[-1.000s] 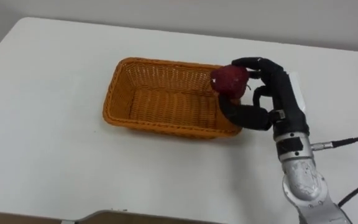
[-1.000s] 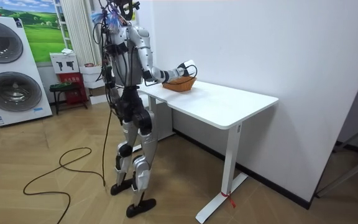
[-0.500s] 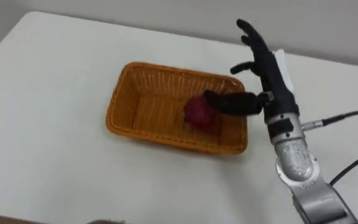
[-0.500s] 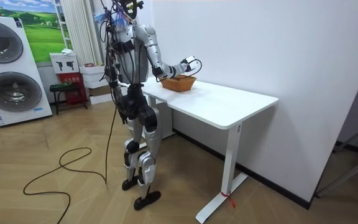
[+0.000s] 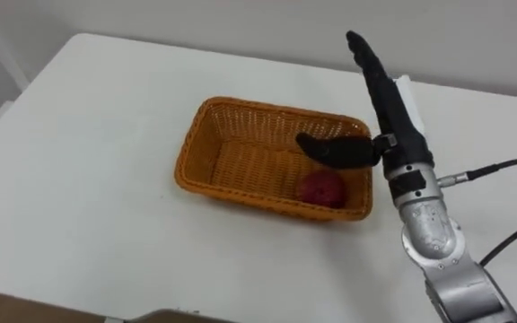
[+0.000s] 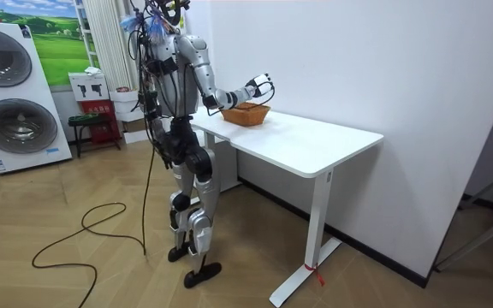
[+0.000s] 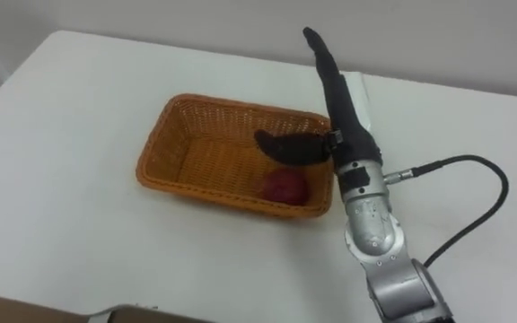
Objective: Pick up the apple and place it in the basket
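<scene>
A dark red apple (image 5: 321, 189) lies inside a woven orange basket (image 5: 240, 157), tucked into its lower-right corner against the near wall, just right of the frame's centre. Above it the robot's right hand (image 5: 395, 121) rises from the lower right of the frame, wide open — fingers straight and pointing toward the top edge, thumb stretched sideways over the basket's right end, apart from the fruit and holding nothing. The basket sits mid-frame on a white table (image 5: 88, 135) and holds the apple alone; the rest of its wicker floor is bare. In the room view the robot stands at the table's end on the room view's left, arm out over the basket (image 6: 246, 114).

By the look of it the apple is firm, rounded and of modest weight, with a smooth skin that could slide in a loose grip and flesh that would bruise if squeezed hard or dropped. The sound place to take hold would be around its widest part, thumb on one side and fingers opposite — reached from above, since the basket's walls crowd it on two sides. With the fruit in the basket, the placing looks done.
</scene>
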You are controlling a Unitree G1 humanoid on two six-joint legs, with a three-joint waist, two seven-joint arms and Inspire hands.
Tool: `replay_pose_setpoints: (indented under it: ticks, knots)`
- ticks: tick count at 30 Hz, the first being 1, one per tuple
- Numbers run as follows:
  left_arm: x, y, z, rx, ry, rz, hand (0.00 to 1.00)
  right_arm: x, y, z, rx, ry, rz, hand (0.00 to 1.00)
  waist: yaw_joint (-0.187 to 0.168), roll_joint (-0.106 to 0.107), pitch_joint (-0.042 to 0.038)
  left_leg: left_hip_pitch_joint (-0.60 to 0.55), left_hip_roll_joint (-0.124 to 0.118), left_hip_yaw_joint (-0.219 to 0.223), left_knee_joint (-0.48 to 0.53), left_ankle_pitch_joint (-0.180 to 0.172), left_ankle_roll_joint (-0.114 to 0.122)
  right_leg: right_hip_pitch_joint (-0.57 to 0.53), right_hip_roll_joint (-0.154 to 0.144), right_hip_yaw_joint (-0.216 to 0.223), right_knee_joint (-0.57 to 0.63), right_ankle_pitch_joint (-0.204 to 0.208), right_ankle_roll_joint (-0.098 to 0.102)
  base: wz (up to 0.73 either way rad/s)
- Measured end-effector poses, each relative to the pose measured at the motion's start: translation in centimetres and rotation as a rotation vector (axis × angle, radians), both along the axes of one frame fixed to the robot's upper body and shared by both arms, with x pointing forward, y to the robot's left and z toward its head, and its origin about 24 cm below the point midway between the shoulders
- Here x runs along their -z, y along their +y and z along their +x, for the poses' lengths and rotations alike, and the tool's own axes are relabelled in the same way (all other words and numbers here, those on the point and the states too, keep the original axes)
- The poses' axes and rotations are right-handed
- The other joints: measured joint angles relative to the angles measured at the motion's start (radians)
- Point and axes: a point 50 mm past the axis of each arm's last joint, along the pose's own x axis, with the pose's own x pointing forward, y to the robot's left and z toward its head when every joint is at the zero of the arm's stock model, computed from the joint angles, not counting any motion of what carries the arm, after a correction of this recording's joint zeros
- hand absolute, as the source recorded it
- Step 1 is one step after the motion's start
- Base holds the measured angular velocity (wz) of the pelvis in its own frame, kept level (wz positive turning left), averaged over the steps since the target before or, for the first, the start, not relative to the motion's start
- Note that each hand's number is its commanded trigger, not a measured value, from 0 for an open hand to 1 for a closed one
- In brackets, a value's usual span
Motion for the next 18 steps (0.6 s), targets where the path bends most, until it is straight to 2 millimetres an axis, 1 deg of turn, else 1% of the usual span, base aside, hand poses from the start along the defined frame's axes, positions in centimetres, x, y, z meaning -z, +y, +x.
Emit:
replay_pose_setpoints:
  ticks: [1, 3, 4, 6, 7, 9, 10, 11, 12, 13, 14, 15, 16, 18]
  knots:
    - [0.0, 0.0, -0.1, -0.001, 0.003, 0.000, 0.00, -0.1, -0.3, 0.0, 0.016, -0.004, 0.012, 0.00, -0.004, 0.000, 0.0004, 0.001, 0.000, 0.000, 0.001, 0.000, 0.000, 0.003, 0.000, 0.002, 0.000, 0.000, 0.000, 0.00]
    - [0.1, 0.1, -0.9, -0.015, 0.018, 0.000, 0.00, -0.9, -2.0, 0.1, 0.101, -0.042, 0.064, 0.00, -0.021, -0.002, -0.0001, 0.002, -0.001, 0.002, 0.005, 0.000, 0.001, 0.006, 0.000, 0.007, 0.000, 0.000, 0.000, 0.00]
    - [0.0, 0.2, -1.1, -0.018, 0.023, 0.002, 0.00, -1.3, -2.5, 0.1, 0.125, -0.060, 0.077, 0.00, -0.026, -0.003, 0.0000, 0.003, -0.002, 0.002, 0.007, 0.000, 0.001, 0.006, 0.000, 0.007, 0.000, 0.000, 0.000, 0.00]
    - [0.0, 0.7, -2.2, -0.052, 0.041, 0.016, 0.00, -2.6, -4.5, -0.4, 0.235, -0.142, 0.142, 0.00, -0.045, -0.005, 0.0002, 0.004, -0.001, 0.003, 0.008, 0.000, 0.001, 0.006, 0.001, 0.008, -0.001, 0.000, 0.000, -0.02]
    - [0.0, 0.8, -2.6, -0.064, 0.049, 0.023, 0.00, -2.8, -5.1, -0.6, 0.268, -0.160, 0.144, 0.00, -0.052, -0.006, 0.0000, 0.005, -0.001, 0.004, 0.009, 0.000, 0.001, 0.007, 0.001, 0.009, -0.001, 0.000, -0.001, 0.00]
    - [0.0, 1.1, -3.6, -0.096, 0.079, 0.040, 0.00, -3.3, -7.4, -1.3, 0.411, -0.214, 0.160, 0.00, -0.077, -0.010, 0.0016, 0.003, 0.000, 0.006, 0.011, -0.001, 0.001, 0.009, 0.002, 0.009, -0.002, 0.000, -0.001, -0.02]
    - [0.0, 1.3, -4.1, -0.100, 0.091, 0.048, 0.00, -3.4, -8.7, -1.9, 0.491, -0.238, 0.164, 0.00, -0.083, -0.010, 0.0018, 0.003, 0.000, 0.011, 0.012, -0.002, 0.001, 0.005, 0.002, 0.012, -0.002, -0.001, -0.001, -0.05]
    - [0.0, 1.3, -4.2, -0.099, 0.093, 0.052, 0.00, -3.4, -9.5, -2.3, 0.533, -0.249, 0.166, 0.00, -0.087, -0.011, 0.0023, 0.003, 0.000, 0.013, 0.012, -0.002, 0.002, 0.005, 0.002, 0.012, -0.002, -0.001, -0.001, -0.03]
    - [-0.1, 1.3, -4.5, -0.103, 0.099, 0.060, 0.00, -3.4, -10.8, -3.1, 0.614, -0.266, 0.175, 0.00, -0.095, -0.010, 0.0031, 0.004, 0.000, 0.013, 0.012, -0.003, 0.003, 0.005, 0.001, 0.012, -0.002, -0.001, -0.001, 0.00]
    - [-0.1, 1.4, -4.6, -0.108, 0.102, 0.063, 0.00, -3.4, -11.4, -3.4, 0.652, -0.275, 0.184, 0.00, -0.100, -0.009, 0.0037, 0.003, -0.001, 0.013, 0.012, -0.003, 0.004, 0.005, 0.001, 0.014, -0.002, -0.001, 0.000, -0.04]
    - [-0.1, 1.5, -4.9, -0.120, 0.107, 0.067, 0.00, -3.2, -12.8, -4.1, 0.734, -0.287, 0.206, 0.00, -0.106, -0.008, 0.0050, 0.003, -0.001, 0.016, 0.012, -0.004, 0.004, 0.003, 0.001, 0.019, -0.002, -0.001, 0.000, -0.08]
    - [-0.2, 1.7, -5.2, -0.139, 0.112, 0.072, 0.00, -2.7, -14.2, -5.1, 0.830, -0.286, 0.223, 0.00, -0.111, -0.009, 0.0049, 0.003, -0.001, 0.019, 0.012, -0.004, 0.004, 0.002, 0.002, 0.024, -0.004, -0.001, 0.000, -0.07]
    - [-0.2, 1.8, -5.2, -0.146, 0.110, 0.074, 0.00, -2.4, -14.9, -5.6, 0.878, -0.282, 0.226, 0.00, -0.115, -0.010, 0.0050, 0.003, -0.001, 0.019, 0.012, -0.004, 0.004, 0.002, 0.002, 0.024, -0.004, -0.002, 0.000, -0.04]
    - [-0.3, 2.0, -5.5, -0.170, 0.111, 0.083, 0.00, -1.5, -16.8, -7.5, 1.043, -0.282, 0.240, 0.00, -0.138, -0.010, 0.0047, 0.000, -0.002, 0.021, 0.008, -0.004, 0.004, -0.011, 0.001, 0.030, -0.003, -0.011, 0.001, -0.02]
